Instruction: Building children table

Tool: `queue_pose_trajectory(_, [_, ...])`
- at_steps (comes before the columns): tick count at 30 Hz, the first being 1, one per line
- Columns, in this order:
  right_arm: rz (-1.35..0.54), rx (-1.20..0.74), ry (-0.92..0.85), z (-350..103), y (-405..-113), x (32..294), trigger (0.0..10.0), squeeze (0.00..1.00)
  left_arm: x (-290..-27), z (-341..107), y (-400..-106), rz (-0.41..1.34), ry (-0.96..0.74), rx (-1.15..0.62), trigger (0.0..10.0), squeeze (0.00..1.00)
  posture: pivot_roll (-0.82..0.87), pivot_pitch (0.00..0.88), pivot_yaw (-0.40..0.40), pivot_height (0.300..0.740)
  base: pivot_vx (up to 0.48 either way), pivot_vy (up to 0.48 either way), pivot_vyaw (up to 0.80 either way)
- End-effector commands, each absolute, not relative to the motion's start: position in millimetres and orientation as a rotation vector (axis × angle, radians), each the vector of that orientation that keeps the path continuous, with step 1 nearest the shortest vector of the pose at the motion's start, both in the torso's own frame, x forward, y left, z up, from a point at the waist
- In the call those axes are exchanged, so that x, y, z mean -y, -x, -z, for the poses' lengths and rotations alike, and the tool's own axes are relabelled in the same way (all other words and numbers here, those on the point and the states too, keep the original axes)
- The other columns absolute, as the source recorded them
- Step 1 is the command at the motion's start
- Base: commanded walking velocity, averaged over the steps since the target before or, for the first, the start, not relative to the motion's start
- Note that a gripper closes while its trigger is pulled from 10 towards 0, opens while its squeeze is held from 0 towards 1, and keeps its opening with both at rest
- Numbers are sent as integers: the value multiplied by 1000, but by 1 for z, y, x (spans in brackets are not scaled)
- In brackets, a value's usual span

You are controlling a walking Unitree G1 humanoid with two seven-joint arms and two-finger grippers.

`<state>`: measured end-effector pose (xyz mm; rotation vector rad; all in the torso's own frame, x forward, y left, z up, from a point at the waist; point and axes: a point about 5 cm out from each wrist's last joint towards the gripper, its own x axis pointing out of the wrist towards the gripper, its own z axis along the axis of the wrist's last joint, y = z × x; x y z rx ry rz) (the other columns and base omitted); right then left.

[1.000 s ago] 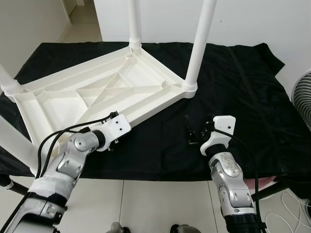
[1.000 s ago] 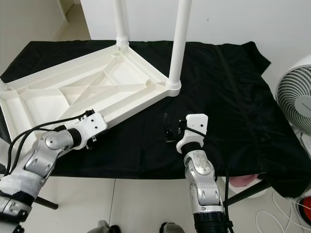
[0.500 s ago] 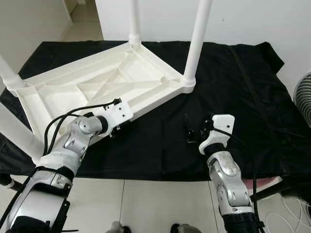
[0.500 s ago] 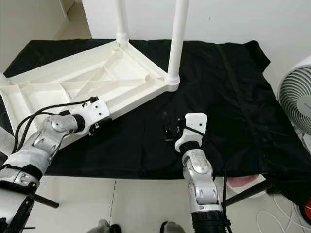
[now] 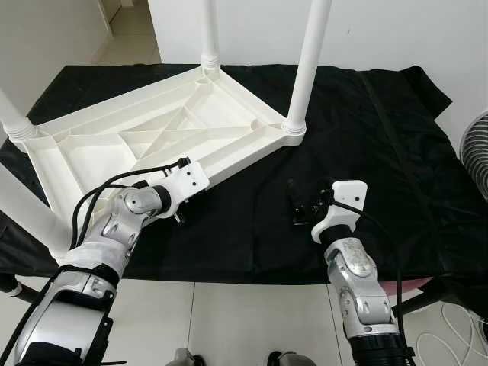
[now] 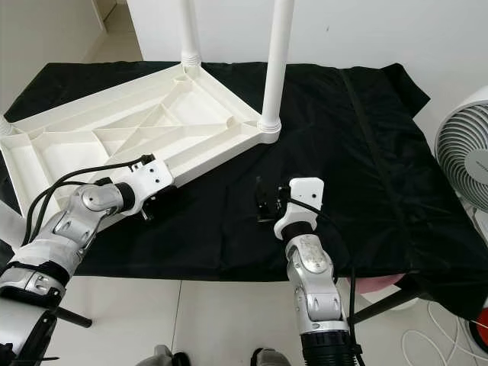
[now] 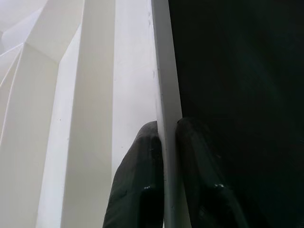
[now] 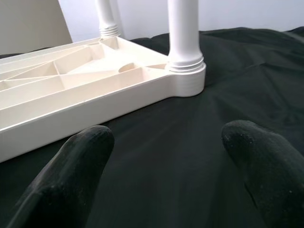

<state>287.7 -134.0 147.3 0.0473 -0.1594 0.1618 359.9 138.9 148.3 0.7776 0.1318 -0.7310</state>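
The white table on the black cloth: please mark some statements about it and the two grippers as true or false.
1. The white table lies upside down on the black cloth, legs pointing up. True.
2. The left gripper pinches the table's rim between its fingers. True.
3. The right gripper holds a table leg. False: it is open and holds nothing, over the cloth, apart from the table.
4. A fan stands to the robot's right. True.
5. The cloth is red. False: it is black.
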Motion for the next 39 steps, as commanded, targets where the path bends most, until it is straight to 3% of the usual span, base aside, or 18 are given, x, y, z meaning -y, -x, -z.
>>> queue_pose_trajectory(1, [-172, 162, -55, -147, -289, 132, 10000, 0, -139, -146, -363, 614, -760, -89, 0, 0, -119, 95, 48, 740, 0, 0, 0])
queue_pose_trajectory(10, [-171, 166, -51, -148, -289, 132, 10000, 0, -118, -141, -361, 675, -757, -67, 0, 0, -126, 89, 49, 740, 0, 0, 0])
queue_pose_trajectory(13, [-171, 169, -51, -148, -289, 132, 10000, 0, -97, -144, -359, 728, -750, -29, 0, 0, -138, 78, 52, 740, 0, 0, 0])
queue_pose_trajectory(25, [-179, 171, -51, -148, -290, 129, 10000, 0, -62, -156, -354, 820, -735, 72, 0, 0, -141, 73, 48, 740, 0, 0, 0])
queue_pose_trajectory(33, [-179, 171, -51, -148, -290, 129, 10000, 0, -59, -160, -352, 814, -716, 105, 0, 0, -139, 77, 47, 740, 0, 0, 0])
queue_pose_trajectory(34, [-179, 170, -51, -148, -290, 129, 10000, 0, -62, -160, -351, 813, -722, 113, 8392, 0, -131, 84, 45, 740, 0, 0, 0])
queue_pose_trajectory(35, [-179, 170, -51, -148, -290, 129, 10000, 0, -62, -160, -351, 813, -722, 113, 8392, 0, -131, 84, 45, 740, 0, 0, 0])
queue_pose_trajectory(36, [-180, 169, -52, -148, -290, 129, 10000, 0, -64, -159, -349, 809, -723, 113, 10000, 0, -126, 88, 44, 740, 0, 0, 0])
queue_pose_trajectory(38, [-181, 167, -52, -147, -290, 128, 10000, 0, -67, -158, -348, 809, -715, 110, 10000, 0, -126, 88, 44, 740, 0, 0, 0])
queue_pose_trajectory(39, [-183, 166, -53, -147, -290, 128, 10000, 0, -70, -158, -346, 804, -689, 104, 10000, 561, -120, 93, 43, 740, 0, 0, 0])
